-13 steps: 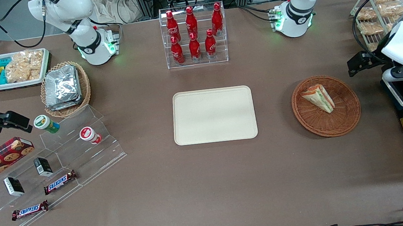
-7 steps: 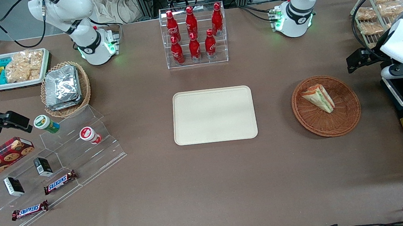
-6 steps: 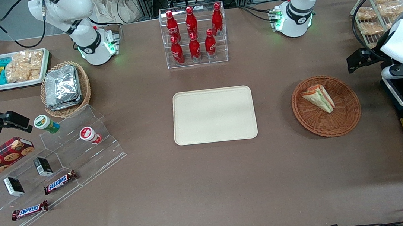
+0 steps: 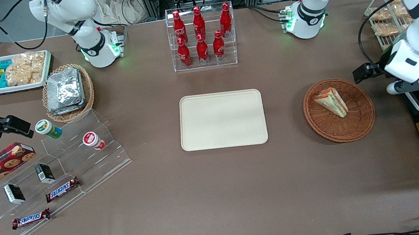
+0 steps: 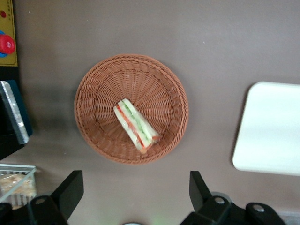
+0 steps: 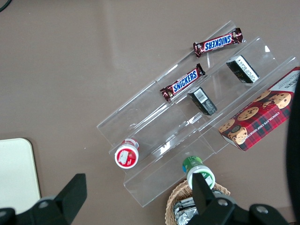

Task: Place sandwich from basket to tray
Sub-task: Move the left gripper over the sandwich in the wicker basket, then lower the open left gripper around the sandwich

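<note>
The hand [image 5: 133, 197], fingers spread and holding nothing, hovers beside the basket [image 4: 361, 121], so it looks like the approach: next, drop onto the sandwich [image 4: 331, 101] before the tray [image 4: 222, 119].

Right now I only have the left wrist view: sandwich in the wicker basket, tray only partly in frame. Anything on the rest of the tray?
Observer: No. The front view shows the whole tray, bare.
Operator: Where's the end effector relative to the basket?
Observer: The end effector hangs beside the basket, toward the working arm's end of the table, not above the sandwich.
Operator: Anything tall near the tray?
Observer: A clear rack of red Coca-Cola bottles, farther from the front camera, apart from the tray.
</note>
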### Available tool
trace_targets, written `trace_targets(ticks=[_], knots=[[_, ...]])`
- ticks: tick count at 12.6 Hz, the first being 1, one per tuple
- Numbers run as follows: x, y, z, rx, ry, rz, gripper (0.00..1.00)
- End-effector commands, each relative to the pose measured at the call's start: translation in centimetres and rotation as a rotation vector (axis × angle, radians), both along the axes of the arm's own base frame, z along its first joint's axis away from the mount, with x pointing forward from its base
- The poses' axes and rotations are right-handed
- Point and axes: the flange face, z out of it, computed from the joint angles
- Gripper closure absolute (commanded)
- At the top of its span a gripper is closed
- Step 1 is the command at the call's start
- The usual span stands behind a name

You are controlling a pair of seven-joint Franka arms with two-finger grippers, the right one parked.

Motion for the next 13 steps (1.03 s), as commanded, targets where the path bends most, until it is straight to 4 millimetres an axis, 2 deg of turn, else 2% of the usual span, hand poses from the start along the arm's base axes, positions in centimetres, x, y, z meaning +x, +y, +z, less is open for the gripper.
trace_targets(ticks=[1,6,13], knots=[[-3.9,0.0,-3.6,0.029,-0.05,0.089,0.0],[-6.2,0.1,-11.1,0.038,-0.074,0.211,0.0],[-8.6,0.6,-19.0,0.02,-0.151,0.321,0.0]])
